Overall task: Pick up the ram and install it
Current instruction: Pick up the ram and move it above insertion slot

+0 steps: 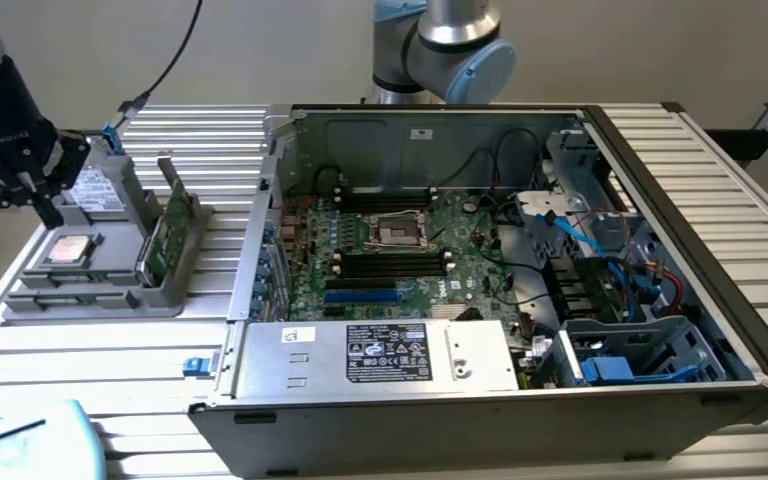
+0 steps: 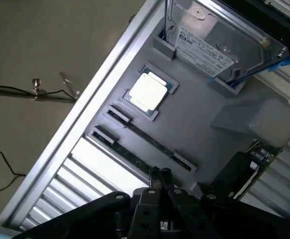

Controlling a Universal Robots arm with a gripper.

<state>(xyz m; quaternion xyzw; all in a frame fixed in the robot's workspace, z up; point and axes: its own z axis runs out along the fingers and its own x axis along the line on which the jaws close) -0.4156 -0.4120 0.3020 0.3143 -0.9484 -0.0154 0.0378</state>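
Note:
My black gripper (image 1: 48,208) hangs above the near end of a grey holder tray (image 1: 157,300) at the exterior view's left, its fingers pressed together and empty. In the wrist view the shut gripper (image 2: 160,174) hovers over the tray (image 2: 210,94). The ram (image 2: 146,135) stands on edge there as a long thin dark strip held in slotted blocks. A second strip (image 2: 127,153) lies parallel beside it, closer to my fingertips. The open computer case (image 1: 704,260) sits to the exterior view's right with its green motherboard (image 1: 471,225) and dark memory slots (image 1: 387,265) showing.
The tray also carries a square silver processor (image 2: 147,92), a hard drive (image 2: 219,37) and an upright green expansion card (image 1: 168,235). A silver power supply (image 1: 371,355) lies at the case's near side. Blue cables (image 1: 624,250) crowd the case's right side. The slatted table edge (image 2: 85,107) runs beside the tray.

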